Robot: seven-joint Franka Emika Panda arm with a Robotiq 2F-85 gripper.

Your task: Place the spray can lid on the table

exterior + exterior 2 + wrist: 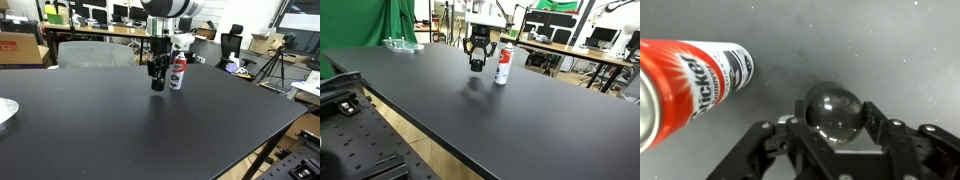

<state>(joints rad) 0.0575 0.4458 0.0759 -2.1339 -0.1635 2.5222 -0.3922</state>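
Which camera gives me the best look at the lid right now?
The wrist view: the spray can lid sits large and central, a glossy rounded cap between the fingers. In both exterior views it is only a small dark spot at the tip of the gripper, barely separable from it.

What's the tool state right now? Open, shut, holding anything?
Single tool: opening around the small round dark glossy spray can lid, off the matte black table, beside the white-and-red spray can.
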